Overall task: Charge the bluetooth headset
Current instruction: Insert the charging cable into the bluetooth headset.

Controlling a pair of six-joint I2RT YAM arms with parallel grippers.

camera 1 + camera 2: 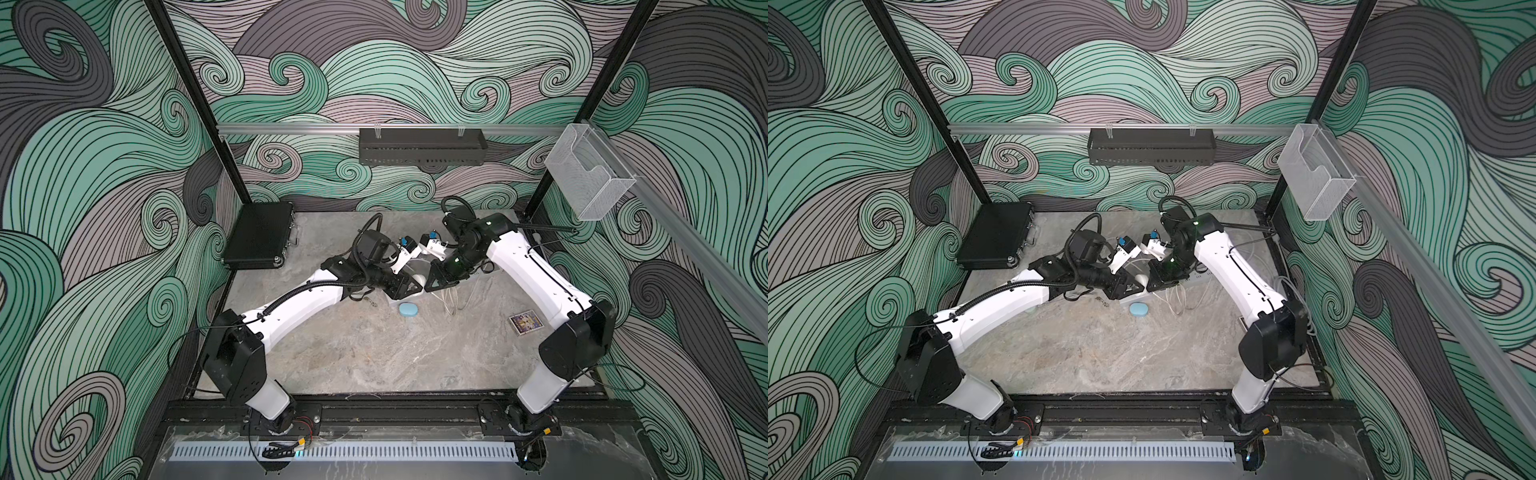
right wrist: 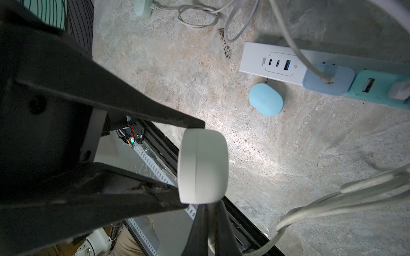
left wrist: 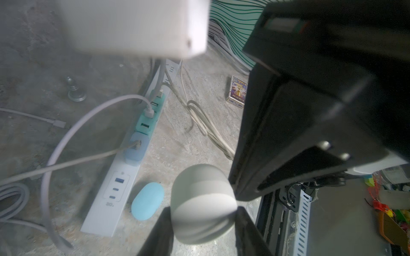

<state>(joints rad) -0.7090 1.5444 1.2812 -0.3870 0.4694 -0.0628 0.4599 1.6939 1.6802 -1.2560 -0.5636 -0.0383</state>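
White headset case (image 2: pixel 203 166) held aloft, cable (image 2: pixel 286 221) touching it.
Left hand (image 3: pixel 204 211) grips the case over the table (image 2: pixel 266 155); right hand (image 2: pixel 210 209), at its 3 o'clock, pinches the cable's end against it. Plug seated? Can't tell.

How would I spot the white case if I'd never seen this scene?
Look for the power strip on the table. Near it the left gripper holds the white case in the air. Its look-alike, the blue case, lies flat on the table beside the strip.
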